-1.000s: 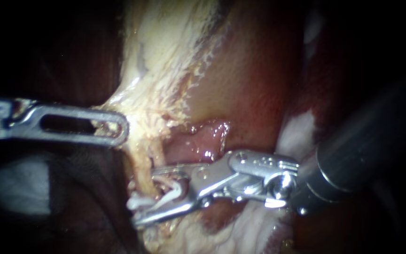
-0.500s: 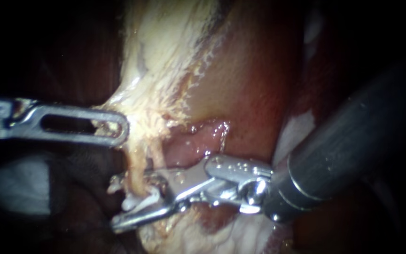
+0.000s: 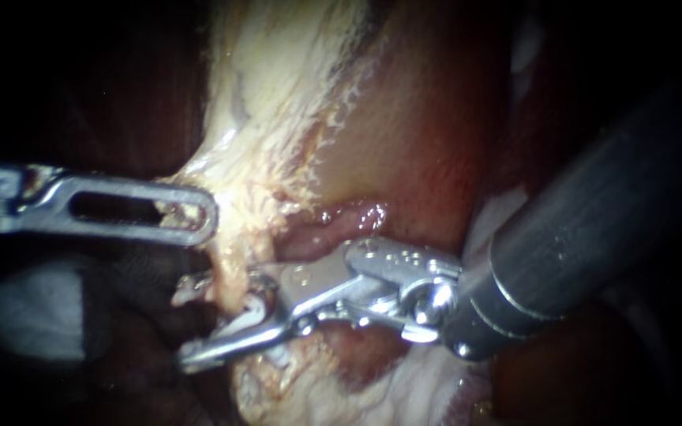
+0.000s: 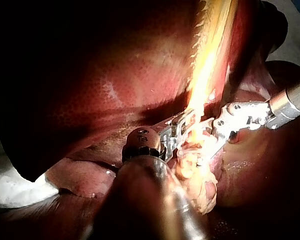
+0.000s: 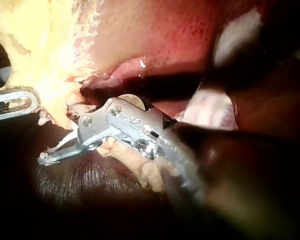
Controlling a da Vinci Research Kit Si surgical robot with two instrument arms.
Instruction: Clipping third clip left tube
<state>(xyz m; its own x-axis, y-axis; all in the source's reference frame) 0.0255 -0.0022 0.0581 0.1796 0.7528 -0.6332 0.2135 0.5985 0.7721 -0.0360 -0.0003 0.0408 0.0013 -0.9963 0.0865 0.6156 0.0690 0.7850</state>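
Right instrument [image 3: 187, 327]: hand spread, straddling the tube [image 3: 230, 272], one jaw on each side. White clip [image 3: 251, 309] shows in the gap. Tube hangs from the pale tissue [image 3: 278, 118], just below the left instrument [image 3: 195, 214]. Left hand is pinching that tissue's edge.

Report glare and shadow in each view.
Endoscope view: glare on the right instrument's metal wrist, margins black. Left wrist view: pale tissue washed out by light, left instrument's shaft dark. Right wrist view: own shaft shadowed, red tissue well lit.
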